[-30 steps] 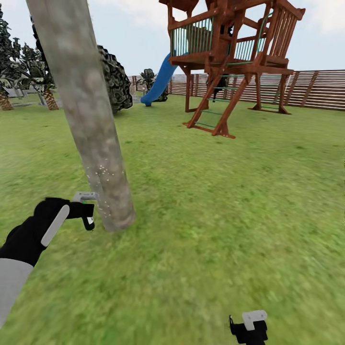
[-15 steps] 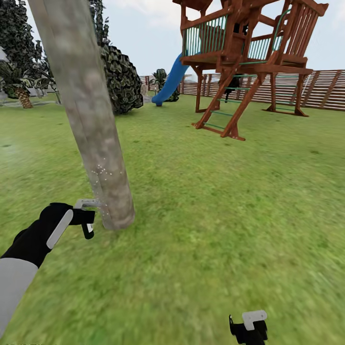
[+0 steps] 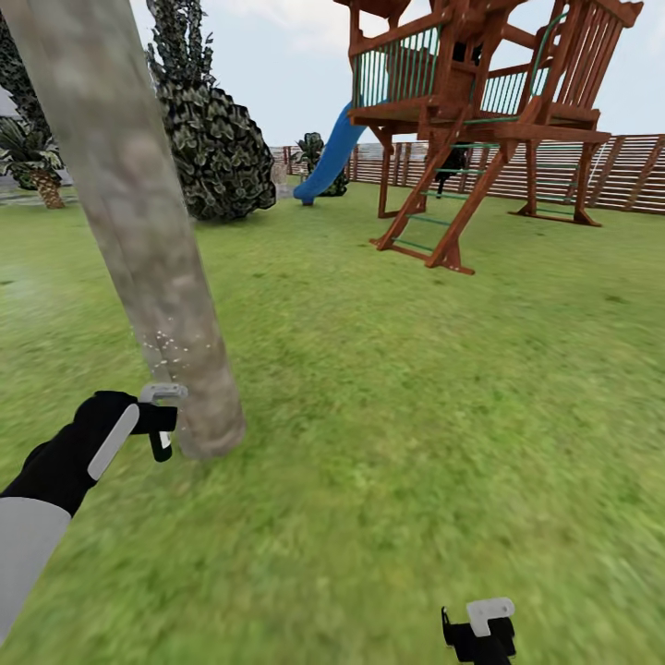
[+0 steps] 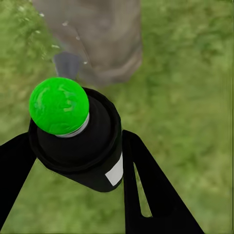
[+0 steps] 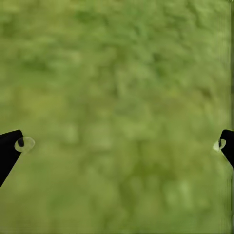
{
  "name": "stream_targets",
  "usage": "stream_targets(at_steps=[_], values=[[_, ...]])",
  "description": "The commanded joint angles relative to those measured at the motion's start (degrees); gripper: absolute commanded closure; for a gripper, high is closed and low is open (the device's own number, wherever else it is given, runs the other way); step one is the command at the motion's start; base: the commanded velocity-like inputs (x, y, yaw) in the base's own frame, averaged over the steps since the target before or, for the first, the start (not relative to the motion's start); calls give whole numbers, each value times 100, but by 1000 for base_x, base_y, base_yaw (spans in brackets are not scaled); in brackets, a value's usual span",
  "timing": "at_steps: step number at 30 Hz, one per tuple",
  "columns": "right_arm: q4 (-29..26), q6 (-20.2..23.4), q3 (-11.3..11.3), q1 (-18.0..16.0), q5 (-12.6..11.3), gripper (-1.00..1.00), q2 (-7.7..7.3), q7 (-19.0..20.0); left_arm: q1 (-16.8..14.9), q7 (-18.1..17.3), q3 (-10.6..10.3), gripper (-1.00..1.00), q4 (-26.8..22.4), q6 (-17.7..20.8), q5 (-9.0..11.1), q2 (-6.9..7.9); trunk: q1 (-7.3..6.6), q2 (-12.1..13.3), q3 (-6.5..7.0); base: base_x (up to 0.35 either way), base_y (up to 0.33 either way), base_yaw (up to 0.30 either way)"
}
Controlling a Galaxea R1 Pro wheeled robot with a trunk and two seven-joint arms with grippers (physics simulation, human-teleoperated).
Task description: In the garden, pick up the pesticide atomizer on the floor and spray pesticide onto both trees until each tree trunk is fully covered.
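Pesticide is seen in the head view as white specks low on the tree trunk, with the left gripper beside it. In the left wrist view, the atomizer is clamped between the fingers. In the right wrist view, the right gripper is spread wide over lawn.

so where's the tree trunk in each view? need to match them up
Head view: tree trunk leans from top left down to the lawn, base beside the left gripper.
Left wrist view: its base sits on the grass just past the green-capped atomizer.
Right wrist view: grass between the open right gripper's fingers, no bark.
Shared landmark: white pesticide specks on the bark.
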Motion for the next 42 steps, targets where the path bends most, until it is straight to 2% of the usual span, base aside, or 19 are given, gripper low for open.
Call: stream_targets(at_steps=[1,7,10,12,25,29,36,42], values=[[0,0,0,1,0,-100,0,0,0,5,-6,100,0,0,-5,-2,0,0,0,238,-196,38],[0,0,0,3,0,-100,0,0,20,13,-10,100,5,8,-5,6,0,0,0,236,-197,237],[0,0,3,5,1,-100,0,0,400,21,26,100,14,-14,-11,39,0,0,0,194,-215,277],[0,1,2,4,0,-100,0,0,456,22,-5,100,9,-31,-6,24,0,0,0,149,-239,273],[9,1,0,6,9,-100,0,0,473,22,21,100,12,-32,-8,31,0,0,0,44,-269,14],[5,2,0,3,8,-100,0,0,499,22,34,100,257,-34,-5,47,0,0,0,175,-252,9],[1,2,0,3,5,-100,0,0,501,28,31,100,307,-38,-5,11,0,0,0,190,-241,235],[0,1,0,6,3,-100,0,0,507,30,34,100,385,-44,-13,56,0,0,0,233,-207,66]])
